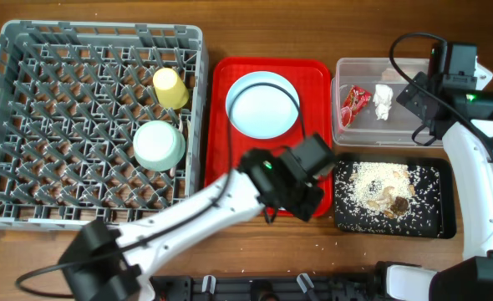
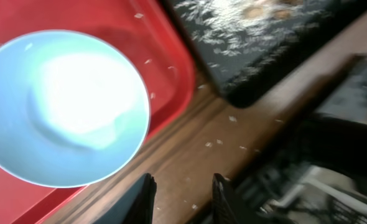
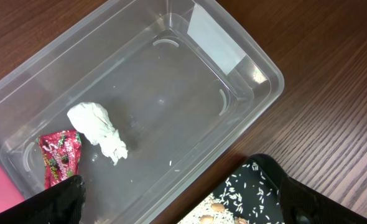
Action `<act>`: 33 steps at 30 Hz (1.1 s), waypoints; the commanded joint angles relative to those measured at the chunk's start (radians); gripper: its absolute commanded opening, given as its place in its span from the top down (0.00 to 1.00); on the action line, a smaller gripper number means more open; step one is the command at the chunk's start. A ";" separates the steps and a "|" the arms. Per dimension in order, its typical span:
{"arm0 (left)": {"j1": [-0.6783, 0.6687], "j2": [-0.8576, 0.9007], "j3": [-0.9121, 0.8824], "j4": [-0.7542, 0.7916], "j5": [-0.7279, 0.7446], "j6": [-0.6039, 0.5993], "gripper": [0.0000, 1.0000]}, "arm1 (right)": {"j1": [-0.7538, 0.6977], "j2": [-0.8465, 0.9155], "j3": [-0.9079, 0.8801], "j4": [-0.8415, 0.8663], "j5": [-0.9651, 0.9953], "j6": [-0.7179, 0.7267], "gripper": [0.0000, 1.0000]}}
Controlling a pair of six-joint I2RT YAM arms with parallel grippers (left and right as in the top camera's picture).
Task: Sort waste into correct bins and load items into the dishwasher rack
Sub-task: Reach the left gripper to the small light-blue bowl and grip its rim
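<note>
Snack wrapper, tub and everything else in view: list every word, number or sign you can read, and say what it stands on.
Red snack wrapper: printed, but too small and crumpled to read.
White patch on the clear tub: blank, no text visible.
Everything else: no readable words, numbers or signs.

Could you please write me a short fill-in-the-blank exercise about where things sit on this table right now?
1. The yellow cup and the pale green bowl sit in the grey ____.
2. On the red tray lies the light blue ____.
3. The clear tub holds a red wrapper and a white ____.
4. The black tray holds scattered ____.
Missing words: rack; plate; tissue; rice scraps.
</note>
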 commanded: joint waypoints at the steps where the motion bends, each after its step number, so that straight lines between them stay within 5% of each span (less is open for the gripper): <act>1: -0.063 0.058 0.012 0.011 -0.318 -0.130 0.70 | 0.001 -0.020 0.007 0.000 0.018 -0.005 0.00; 11: -0.076 0.238 0.012 0.111 -0.290 -0.183 0.70 | 0.001 -0.020 0.007 0.000 0.018 -0.005 0.00; 33: -0.089 0.108 0.012 0.124 -0.241 -0.183 0.75 | 0.001 -0.020 0.007 0.000 0.018 -0.005 0.00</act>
